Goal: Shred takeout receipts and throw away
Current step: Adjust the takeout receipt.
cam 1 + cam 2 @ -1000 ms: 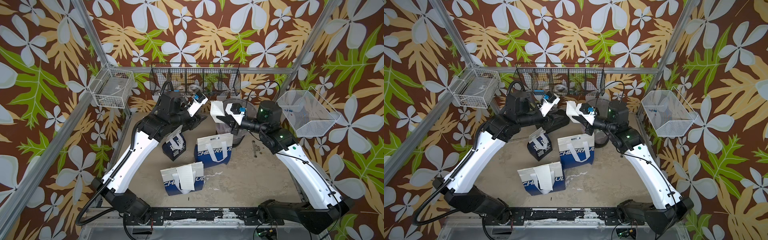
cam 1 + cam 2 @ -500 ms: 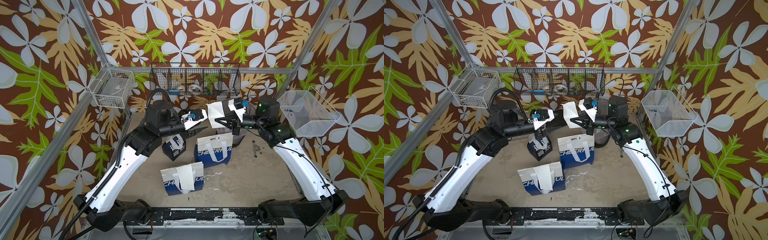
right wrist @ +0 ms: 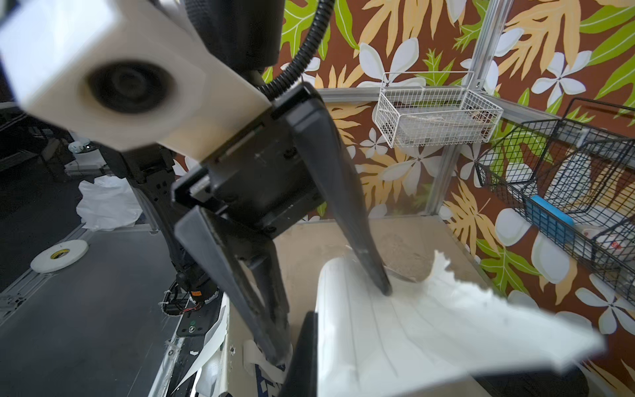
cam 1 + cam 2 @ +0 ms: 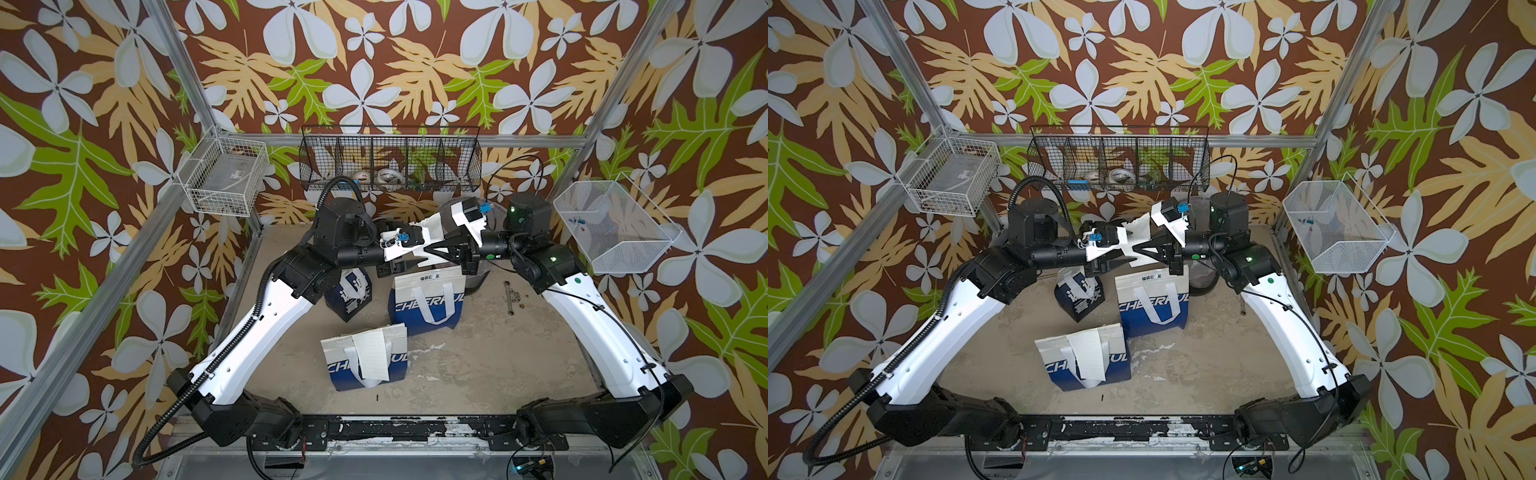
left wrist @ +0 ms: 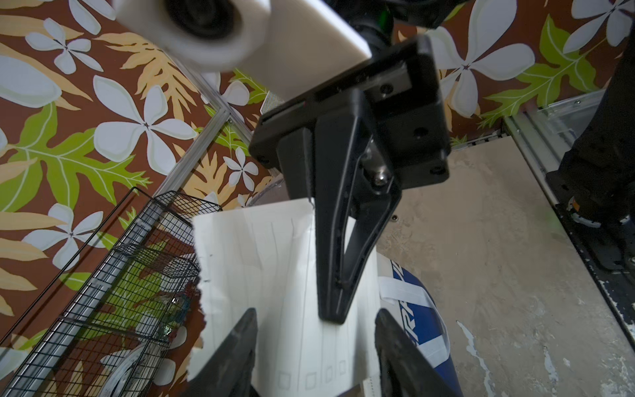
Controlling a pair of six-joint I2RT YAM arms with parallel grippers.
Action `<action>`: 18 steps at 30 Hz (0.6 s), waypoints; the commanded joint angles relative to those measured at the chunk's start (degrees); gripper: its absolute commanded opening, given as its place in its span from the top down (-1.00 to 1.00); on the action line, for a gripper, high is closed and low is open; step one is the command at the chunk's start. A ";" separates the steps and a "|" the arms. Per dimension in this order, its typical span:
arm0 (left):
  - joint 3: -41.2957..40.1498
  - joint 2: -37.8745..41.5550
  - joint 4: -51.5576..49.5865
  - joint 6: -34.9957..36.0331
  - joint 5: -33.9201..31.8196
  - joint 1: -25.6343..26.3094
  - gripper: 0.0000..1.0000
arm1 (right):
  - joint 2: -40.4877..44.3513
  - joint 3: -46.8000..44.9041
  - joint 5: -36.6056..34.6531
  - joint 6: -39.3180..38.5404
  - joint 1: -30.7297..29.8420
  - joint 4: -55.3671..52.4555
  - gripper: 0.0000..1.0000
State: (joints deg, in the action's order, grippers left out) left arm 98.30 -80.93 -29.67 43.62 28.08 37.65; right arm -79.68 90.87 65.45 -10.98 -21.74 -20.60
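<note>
- Right gripper [image 5: 331,314] was clamped shut on a torn receipt [image 5: 275,275], mid-air.
- Left gripper [image 3: 332,323] stood partly open, fingers [image 5: 238,347] straddling that receipt's edge.
- Nearest the base, a second receipt [image 4: 371,353] lay on a flat bag [image 4: 345,376].
- Behind it stood a large bag [image 4: 399,318] and a small bag [image 4: 348,299], below the grippers.
- Farthest, a black wire basket [image 4: 461,166] hung on the wall.

1. This is a robot lab test cell: an aluminium frame [image 4: 532,141] boxes in a scuffed bench [image 4: 478,365].
2. Leaf-and-flower printed panels [image 4: 374,62] serve as its walls.
3. The left arm [image 4: 266,332] and right arm [image 4: 590,328] sit on a rail [image 4: 399,428] at the bench's front.
4. A black wire basket [image 4: 390,166] and a white wire basket [image 4: 224,183] hang from the frame.
</note>
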 commanded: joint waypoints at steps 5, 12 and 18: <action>1.79 -0.63 -1.56 0.77 -0.81 0.06 0.06 | 0.14 0.01 2.41 0.01 0.01 0.87 1.00; 1.97 -0.01 -1.54 0.24 0.27 0.06 0.63 | 0.02 -0.25 2.37 0.69 -0.01 1.64 1.00; 2.18 0.16 -1.88 -0.41 -1.97 0.06 1.00 | -0.03 -0.41 1.57 0.79 -0.04 1.90 1.00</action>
State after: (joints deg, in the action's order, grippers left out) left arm 100.25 -81.21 -32.86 43.72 27.83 37.67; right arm -79.68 90.65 66.94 -10.74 -21.67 -19.00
